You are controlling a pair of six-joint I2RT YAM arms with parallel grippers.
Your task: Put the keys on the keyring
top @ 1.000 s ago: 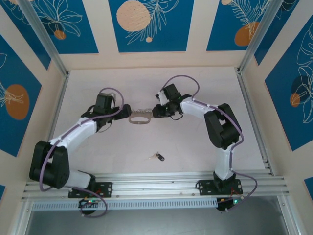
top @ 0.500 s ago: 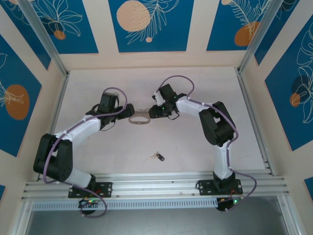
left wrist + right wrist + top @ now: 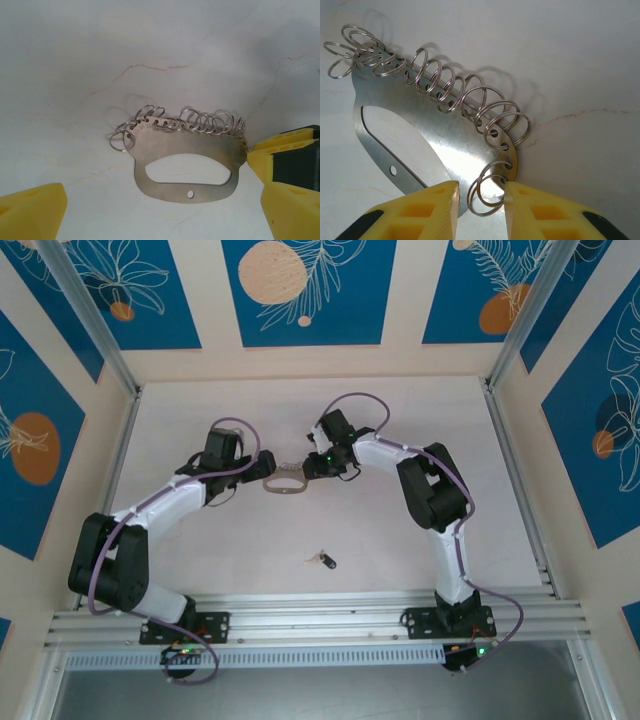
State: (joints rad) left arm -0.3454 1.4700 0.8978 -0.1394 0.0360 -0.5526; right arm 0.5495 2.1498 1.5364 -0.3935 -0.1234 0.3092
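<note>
Your keyring (image 3: 284, 483) lies flat on the worktop (image 3: 260, 410) between the two arms, roughly mid-table. Seen close, it is a thin silvery metal plate (image 3: 190, 146) with an oval cut-out and one small hole in its lower bar. A row of split rings (image 3: 202, 122) is threaded through holes along its far long edge.

Your left end effector (image 3: 258, 475) sits at the keyring's left end. Its wrist view shows the yellow fingers (image 3: 35, 212) spread wide, with the left end effector (image 3: 164, 195) holding nothing. The plate lies between and beyond the fingers, clear of the one on the left.

Your right end effector (image 3: 308, 468) is at the opposite end of the keyring. In its own camera the right end effector (image 3: 481, 192) has its yellow fingers (image 3: 437, 207) drawn fairly close together. They stand on either side of the last split ring at the plate's rounded tip. One finger overlaps the plate's edge, and the ring sits in the narrow gap. You cannot tell from here whether the fingers actually pinch the ring or the plate.

The key (image 3: 322, 560), tiny with a dark head, lies on the worktop well apart from the keyring, nearer the arm bases. Neither end effector touches it.
</note>
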